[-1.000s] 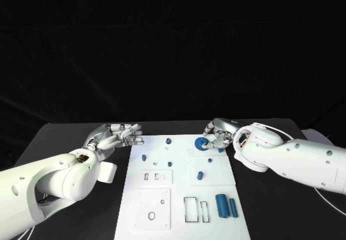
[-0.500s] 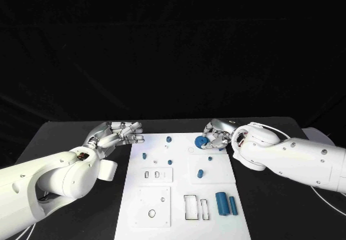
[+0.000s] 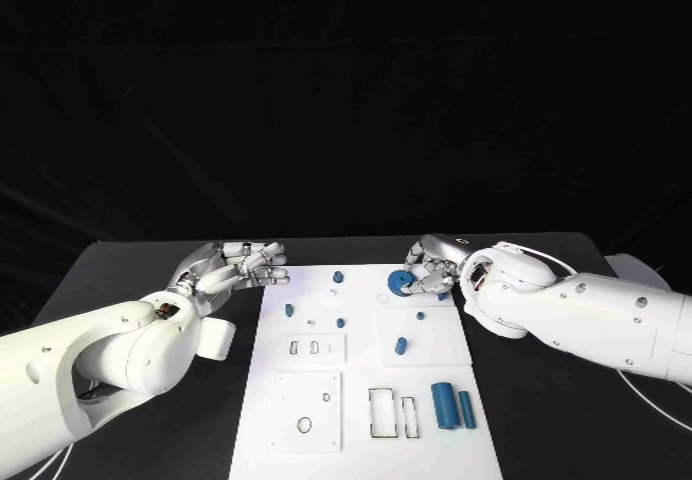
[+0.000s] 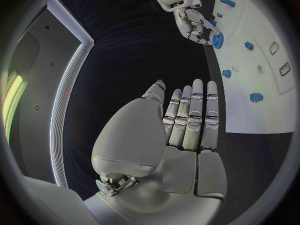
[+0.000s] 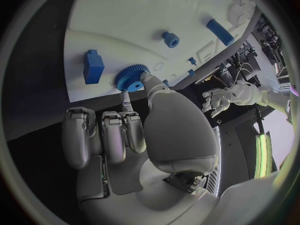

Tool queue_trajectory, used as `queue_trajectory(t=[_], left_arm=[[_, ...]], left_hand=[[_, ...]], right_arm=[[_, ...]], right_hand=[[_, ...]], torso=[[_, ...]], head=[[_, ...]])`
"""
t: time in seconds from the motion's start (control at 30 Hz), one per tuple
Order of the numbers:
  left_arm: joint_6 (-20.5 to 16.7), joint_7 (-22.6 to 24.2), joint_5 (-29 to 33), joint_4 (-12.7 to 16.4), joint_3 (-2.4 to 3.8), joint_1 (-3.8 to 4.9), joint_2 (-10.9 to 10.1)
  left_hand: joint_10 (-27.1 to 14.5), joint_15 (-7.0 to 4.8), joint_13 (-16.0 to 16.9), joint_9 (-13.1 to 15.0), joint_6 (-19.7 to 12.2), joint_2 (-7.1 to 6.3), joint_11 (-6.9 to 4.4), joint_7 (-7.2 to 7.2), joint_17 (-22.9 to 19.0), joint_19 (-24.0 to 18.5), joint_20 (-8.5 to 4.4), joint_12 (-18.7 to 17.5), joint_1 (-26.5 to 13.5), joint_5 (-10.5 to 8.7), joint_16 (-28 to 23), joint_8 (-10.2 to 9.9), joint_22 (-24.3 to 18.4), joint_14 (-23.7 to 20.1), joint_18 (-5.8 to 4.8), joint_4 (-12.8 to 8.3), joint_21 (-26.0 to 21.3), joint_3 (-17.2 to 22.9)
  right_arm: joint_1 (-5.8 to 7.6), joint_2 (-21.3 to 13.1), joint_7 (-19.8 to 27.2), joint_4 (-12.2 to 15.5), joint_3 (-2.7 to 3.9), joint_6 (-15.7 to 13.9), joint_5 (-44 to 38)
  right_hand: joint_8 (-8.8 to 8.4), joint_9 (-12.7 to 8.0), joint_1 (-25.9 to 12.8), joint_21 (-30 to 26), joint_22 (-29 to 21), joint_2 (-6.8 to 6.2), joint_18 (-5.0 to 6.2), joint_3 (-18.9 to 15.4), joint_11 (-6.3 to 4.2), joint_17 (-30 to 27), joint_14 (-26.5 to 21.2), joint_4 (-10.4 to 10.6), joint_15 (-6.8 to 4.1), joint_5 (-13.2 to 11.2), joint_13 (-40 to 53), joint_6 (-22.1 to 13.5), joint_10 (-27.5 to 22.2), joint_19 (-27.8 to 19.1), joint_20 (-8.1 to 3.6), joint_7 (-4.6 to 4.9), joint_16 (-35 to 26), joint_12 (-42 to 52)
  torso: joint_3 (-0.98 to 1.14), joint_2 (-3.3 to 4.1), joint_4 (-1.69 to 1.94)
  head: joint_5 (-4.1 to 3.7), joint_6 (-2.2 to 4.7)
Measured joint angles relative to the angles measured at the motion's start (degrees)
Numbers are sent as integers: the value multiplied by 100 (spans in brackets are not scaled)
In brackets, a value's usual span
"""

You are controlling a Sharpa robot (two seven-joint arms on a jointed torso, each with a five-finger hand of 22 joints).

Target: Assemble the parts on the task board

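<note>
The white task board (image 3: 361,400) lies in the middle of the black table. My right hand (image 3: 433,270) is over the board's far right corner and pinches a blue toothed gear (image 3: 398,283) between thumb and a finger. In the right wrist view the gear (image 5: 131,77) sits close to the board's surface beside a blue block (image 5: 94,66). My left hand (image 3: 238,265) hovers off the board's far left corner, fingers side by side and slightly curled, holding nothing. The left wrist view shows that flat palm (image 4: 187,120) and, beyond it, the right hand (image 4: 195,24) with the gear (image 4: 217,39).
Small blue pegs (image 3: 338,277) (image 3: 289,310) (image 3: 401,347) stand on the board's far half. Two blue cylinders (image 3: 444,407) (image 3: 466,410) lie at its near right, next to rectangular slots (image 3: 381,416). Black table surrounds the board on both sides.
The whole picture has shifted up a little. Relative to the board both hands stay in place, and the right hand keeps its pinch on the gear.
</note>
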Motion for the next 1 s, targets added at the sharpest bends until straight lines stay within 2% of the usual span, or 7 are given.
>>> queue_trajectory(t=[0.13,0.5,0.67,1.0], left_arm=[[11,0,33,-2,0,0,0],[24,-1,82,-13,0,0,3],[26,-1,91,-16,0,0,4],[29,-10,102,-22,0,0,4]], left_hand=[[0,0,0,0,0,0,0,0,0,0,0,0,0,0,0,0,0,0,0,0,0,0],[0,0,0,-5,0,0,0,0,5,0,0,-48,0,0,-43,-33,-12,0,0,0,0,0],[0,0,0,-5,0,0,0,0,5,0,0,-73,0,0,-43,-33,-18,0,0,0,0,0],[-20,0,0,-5,0,0,20,0,10,0,0,-78,0,0,-43,-33,-18,0,0,0,0,0]], right_arm=[[-31,17,2,14,5,-46,-167],[-71,35,-17,46,3,-81,-556],[-83,48,-38,62,-2,-105,-691],[-94,97,-66,66,-7,-130,-809]], right_hand=[[53,31,17,8,0,16,0,0,0,0,0,0,0,0,0,89,0,0,0,-33,0,14],[93,40,22,48,-1,21,0,-34,-42,0,0,34,0,-1,-1,141,0,21,-21,-44,0,50],[101,37,-108,48,-1,-109,0,-120,-42,-1,0,120,0,-70,-1,81,0,21,-21,-37,0,50],[119,37,-143,48,3,-145,0,-151,-42,-1,0,151,0,-90,-1,57,0,21,-21,-24,-1,29]], torso=[[1,1,2],[-1,-2,2],[0,-3,1],[1,0,8]], head=[[8,-8],[23,-23],[23,-14],[35,11]])
